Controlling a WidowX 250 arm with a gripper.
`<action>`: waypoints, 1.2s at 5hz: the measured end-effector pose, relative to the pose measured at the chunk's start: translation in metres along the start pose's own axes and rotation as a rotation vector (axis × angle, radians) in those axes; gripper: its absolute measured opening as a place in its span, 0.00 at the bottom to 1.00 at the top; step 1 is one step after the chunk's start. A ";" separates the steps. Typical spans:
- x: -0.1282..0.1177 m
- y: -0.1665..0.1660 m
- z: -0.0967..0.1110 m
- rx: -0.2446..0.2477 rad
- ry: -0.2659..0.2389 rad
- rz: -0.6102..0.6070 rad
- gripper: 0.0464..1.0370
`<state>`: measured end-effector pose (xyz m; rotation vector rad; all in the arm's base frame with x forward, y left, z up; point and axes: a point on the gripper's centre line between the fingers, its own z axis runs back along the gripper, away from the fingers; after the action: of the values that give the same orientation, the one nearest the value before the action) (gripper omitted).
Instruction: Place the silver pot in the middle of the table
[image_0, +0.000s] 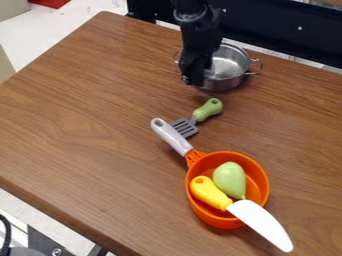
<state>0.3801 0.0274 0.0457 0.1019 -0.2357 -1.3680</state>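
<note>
On the brown table (87, 110), a shiny silver pot (228, 69), apparently two-handled.

A robot arm (195, 35) and black frame (280, 30) suggest a lab.

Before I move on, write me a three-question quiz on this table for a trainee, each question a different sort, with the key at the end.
1. True or false: the hand is closer to the silver pot than to the orange pan.
2. Which of these sits inside the orange pan?
A) the spatula
B) the silver pot
C) the green pear-shaped toy
3. Fill in the colour: the knife with the white blade has a ____ handle.

Key: 1. true; 2. C; 3. yellow
</note>
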 end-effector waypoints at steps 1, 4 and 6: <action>-0.006 0.002 0.007 -0.015 -0.003 0.042 0.95; -0.024 0.027 0.051 -0.042 0.059 0.324 0.96; -0.059 0.016 0.052 -0.085 0.100 0.569 0.96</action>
<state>0.3724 0.0917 0.0933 0.0278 -0.1086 -0.8026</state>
